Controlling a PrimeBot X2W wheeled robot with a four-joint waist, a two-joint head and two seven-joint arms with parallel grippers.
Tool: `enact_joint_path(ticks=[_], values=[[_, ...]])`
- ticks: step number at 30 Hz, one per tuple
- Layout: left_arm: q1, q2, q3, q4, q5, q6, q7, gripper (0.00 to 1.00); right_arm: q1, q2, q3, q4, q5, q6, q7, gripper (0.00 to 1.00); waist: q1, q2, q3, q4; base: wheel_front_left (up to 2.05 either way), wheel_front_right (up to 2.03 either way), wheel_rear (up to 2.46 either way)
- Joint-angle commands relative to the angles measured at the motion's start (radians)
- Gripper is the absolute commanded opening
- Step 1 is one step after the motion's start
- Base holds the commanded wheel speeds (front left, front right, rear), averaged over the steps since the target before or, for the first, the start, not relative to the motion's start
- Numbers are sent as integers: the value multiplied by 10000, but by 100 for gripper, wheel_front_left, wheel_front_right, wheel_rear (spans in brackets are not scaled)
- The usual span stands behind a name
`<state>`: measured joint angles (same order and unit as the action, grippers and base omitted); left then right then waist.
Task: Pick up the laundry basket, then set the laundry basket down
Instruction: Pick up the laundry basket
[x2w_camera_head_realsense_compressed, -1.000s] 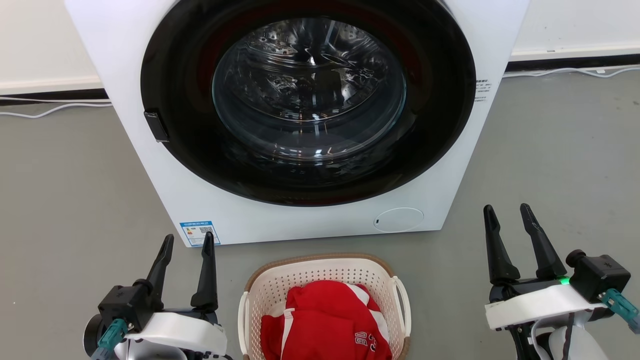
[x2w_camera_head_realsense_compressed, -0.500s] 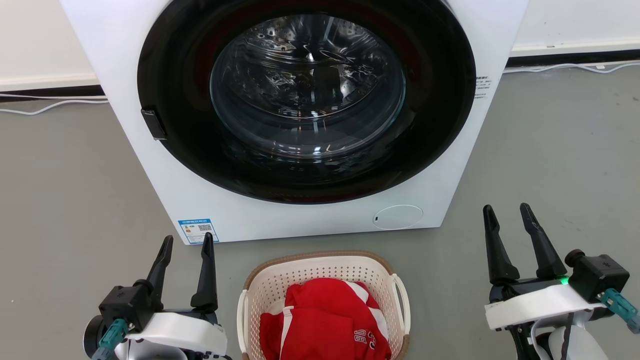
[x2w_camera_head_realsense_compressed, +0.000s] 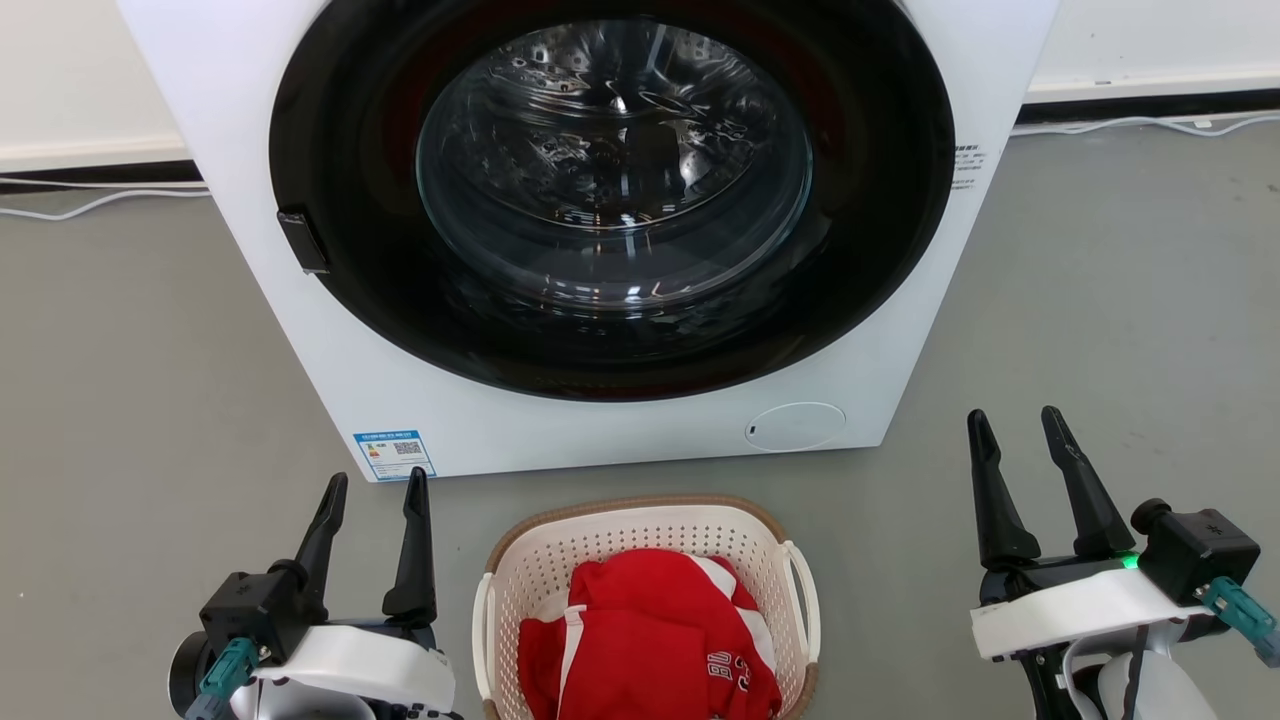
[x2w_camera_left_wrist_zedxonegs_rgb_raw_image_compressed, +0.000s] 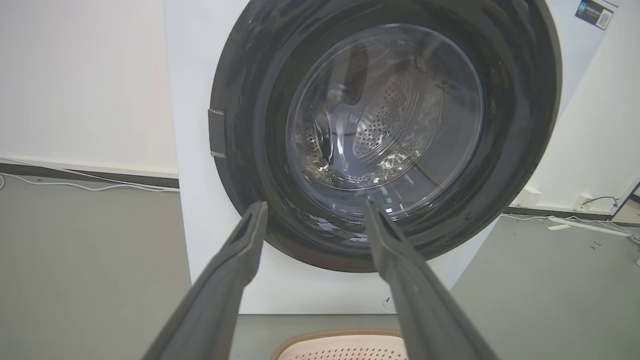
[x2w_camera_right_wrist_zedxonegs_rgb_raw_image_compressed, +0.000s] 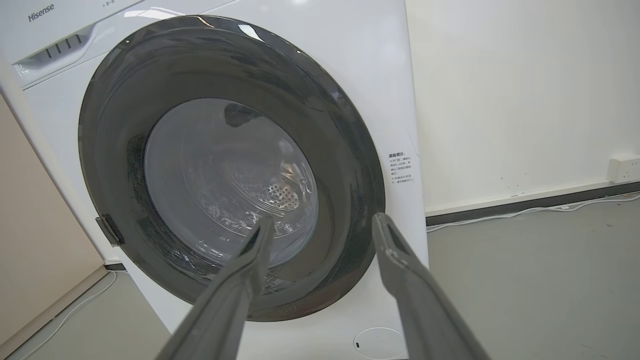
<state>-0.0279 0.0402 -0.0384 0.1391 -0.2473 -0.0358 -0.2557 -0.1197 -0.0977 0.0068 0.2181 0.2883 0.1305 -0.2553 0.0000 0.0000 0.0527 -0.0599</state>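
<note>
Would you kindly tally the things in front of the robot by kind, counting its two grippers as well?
Washing machine: 1
Laundry basket: 1
Red garment bundle: 1
Grippers: 2 (left gripper, right gripper)
Total: 5

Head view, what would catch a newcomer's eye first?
The big white front-loading washing machine with its round black-rimmed glass door dominates the top and middle of the head view. On the grey floor just before it stands the cream-white perforated plastic laundry basket, holding a red and white garment. The open left hand and open right hand flank it, touching nothing.
</note>
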Motion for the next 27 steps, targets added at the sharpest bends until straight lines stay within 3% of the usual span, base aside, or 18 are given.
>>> enact_joint_path(ticks=[1, 14, 27], values=[[-442, 101, 259, -193, -67, 25, -61, 100, -222, -69, 209, -195, -65, 2, -65, 100, 0, 0, 31, -1, 0, 0, 0], [-1013, 101, -110, 287, -290, 83, -61, 100, -503, -120, 8, -37, 208, 2, -65, 100, 0, 0, 959, 68, 0, 0, 0], [-2531, 101, -250, 2244, -315, -115, -61, 100, -1578, -452, 211, 1054, 684, 2, -65, 100, 0, 0, 2887, 278, 0, 0, 0]])
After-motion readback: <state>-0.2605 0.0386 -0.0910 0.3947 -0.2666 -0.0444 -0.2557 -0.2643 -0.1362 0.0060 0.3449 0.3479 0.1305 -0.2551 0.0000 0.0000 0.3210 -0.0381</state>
